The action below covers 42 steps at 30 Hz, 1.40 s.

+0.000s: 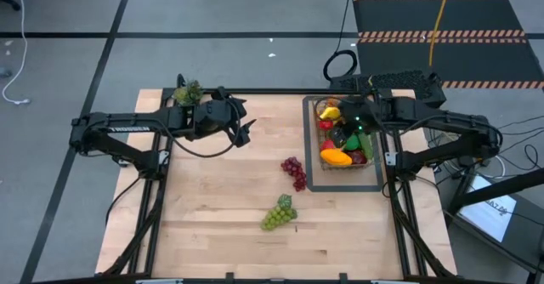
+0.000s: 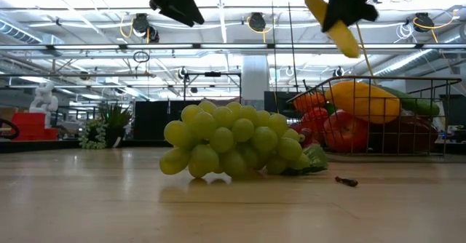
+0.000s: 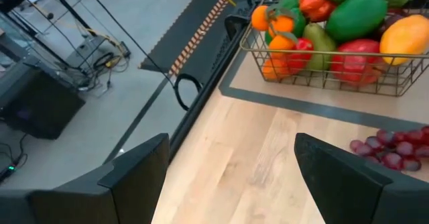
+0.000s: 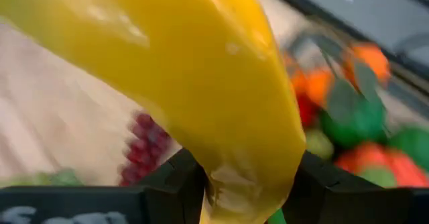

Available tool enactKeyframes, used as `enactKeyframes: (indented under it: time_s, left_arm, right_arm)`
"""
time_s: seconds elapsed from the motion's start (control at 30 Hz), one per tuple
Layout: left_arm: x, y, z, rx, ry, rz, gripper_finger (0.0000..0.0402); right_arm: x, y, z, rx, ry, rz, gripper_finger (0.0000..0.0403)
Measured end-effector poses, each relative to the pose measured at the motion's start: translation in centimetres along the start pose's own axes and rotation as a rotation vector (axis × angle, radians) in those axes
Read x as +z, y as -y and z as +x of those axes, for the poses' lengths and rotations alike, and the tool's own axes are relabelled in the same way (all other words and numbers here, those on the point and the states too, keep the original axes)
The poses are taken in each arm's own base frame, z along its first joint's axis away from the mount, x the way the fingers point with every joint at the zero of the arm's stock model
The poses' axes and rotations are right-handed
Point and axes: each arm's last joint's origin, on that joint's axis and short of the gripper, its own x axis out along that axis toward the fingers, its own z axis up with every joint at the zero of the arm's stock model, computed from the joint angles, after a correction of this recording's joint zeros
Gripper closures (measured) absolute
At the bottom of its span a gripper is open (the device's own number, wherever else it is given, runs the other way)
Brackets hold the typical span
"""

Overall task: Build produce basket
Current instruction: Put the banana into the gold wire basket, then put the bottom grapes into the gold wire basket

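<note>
Over the basket (image 1: pixel 346 139) at the right of the counter (image 1: pixel 221 207), the right gripper (image 4: pixel 244 184) hangs with its fingers clenched on the yellow banana (image 4: pixel 201 70), which dangles above the heap rather than resting in it. The basket already holds most of the produce: oranges, a mango, red apples and green pieces. It sits inside a dark grey outline on the counter. Two items remain out on the counter, the purple grapes (image 1: pixel 294 172) just beside the outline and the green grapes (image 1: pixel 279 213) nearer the front. The banana looks close to being set down, though its exact height over the fruit is hard to judge. The left gripper (image 3: pixel 231 177) hovers above the rear left of the counter near a small potted plant (image 1: pixel 188 91), fingers released and empty.
</note>
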Motion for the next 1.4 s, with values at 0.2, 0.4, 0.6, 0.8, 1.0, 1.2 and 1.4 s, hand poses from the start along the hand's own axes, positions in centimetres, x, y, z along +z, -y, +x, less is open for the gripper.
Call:
enactKeyframes:
  time_s: [0.2,0.4,0.6,0.8,1.0,1.2,1.4]
  left_arm:
    - [0.0,-0.1,-0.2,0.001,0.0,0.001,0.0078]
    - [0.0,-0.1,-0.2,0.0,0.0,0.026,0.0078]
    - [0.1,-0.1,-0.2,0.001,0.012,0.078,0.0078]
    - [0.6,-0.2,-0.2,0.008,0.06,0.1,0.0078]
    - [0.8,-0.4,-0.1,0.017,0.075,0.125,0.0078]
    - [0.8,-1.0,0.2,0.039,0.072,0.125,0.0078]
    - [0.9,-1.5,0.4,0.058,0.078,0.106,0.0078]
  right_arm:
    - [-1.9,1.5,1.2,-0.116,-0.208,0.13,0.0261]
    - [-3.0,2.2,3.0,-0.17,-0.252,0.161,0.0261]
    - [-3.6,2.6,4.5,-0.174,-0.245,0.166,0.0261]
    - [-4.0,2.9,5.5,-0.18,-0.239,0.173,0.0246]
    - [-4.3,3.1,5.7,-0.195,-0.251,0.18,0.0197]
    - [-4.1,3.1,5.4,-0.187,-0.238,0.185,0.0159]
    - [-2.7,2.7,4.1,-0.168,-0.169,0.158,0.0154]
